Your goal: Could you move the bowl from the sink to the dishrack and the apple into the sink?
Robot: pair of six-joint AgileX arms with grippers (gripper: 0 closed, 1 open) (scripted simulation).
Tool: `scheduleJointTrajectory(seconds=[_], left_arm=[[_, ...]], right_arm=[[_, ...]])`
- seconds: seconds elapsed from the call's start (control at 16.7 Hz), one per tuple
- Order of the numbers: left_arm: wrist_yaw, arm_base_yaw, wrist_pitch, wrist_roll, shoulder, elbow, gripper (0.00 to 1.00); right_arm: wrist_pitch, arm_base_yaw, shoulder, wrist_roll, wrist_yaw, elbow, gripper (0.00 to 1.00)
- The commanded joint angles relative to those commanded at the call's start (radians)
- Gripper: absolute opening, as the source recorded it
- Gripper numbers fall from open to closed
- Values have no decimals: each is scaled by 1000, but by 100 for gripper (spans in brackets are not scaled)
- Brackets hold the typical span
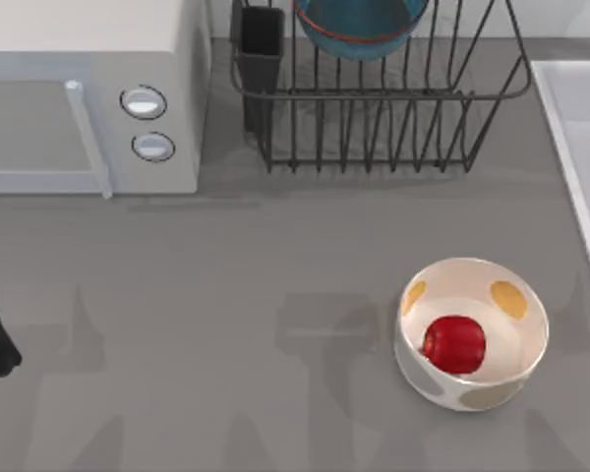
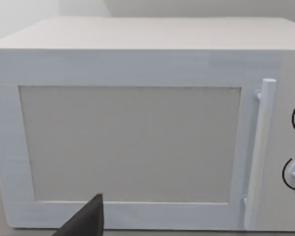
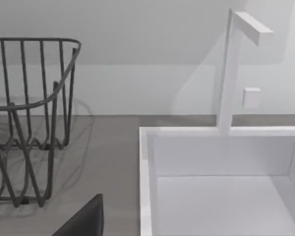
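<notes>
The bowl (image 1: pixel 359 25) sits inside the dishrack (image 1: pixel 393 108), well ahead of both my arms. The apple (image 1: pixel 454 344) lies in a spotted white bowl (image 1: pixel 472 332) on the table (image 1: pixel 256 324), apart from the sink (image 1: pixel 580 138). My left gripper (image 2: pixel 86 221) faces the microwave (image 2: pixel 137 128) door; finger opening cannot be determined. My right gripper (image 3: pixel 86 221) sits before the sink and its faucet (image 3: pixel 233 73); its opening cannot be determined either.

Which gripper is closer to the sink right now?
Right. The right gripper hangs just before the sink, near the dishrack; the left gripper is at the table's left edge, facing the microwave.
</notes>
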Motion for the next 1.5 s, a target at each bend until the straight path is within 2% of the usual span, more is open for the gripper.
scheduleJointTrajectory(seconds=[0.36,1.5], left_arm=[[0,0,0,0,0,0,100],[0,0,0,0,0,0,100]], right_arm=[[26,-18,-200,3,-57,-147,100],[26,-18,-200,3,-57,-147,100]])
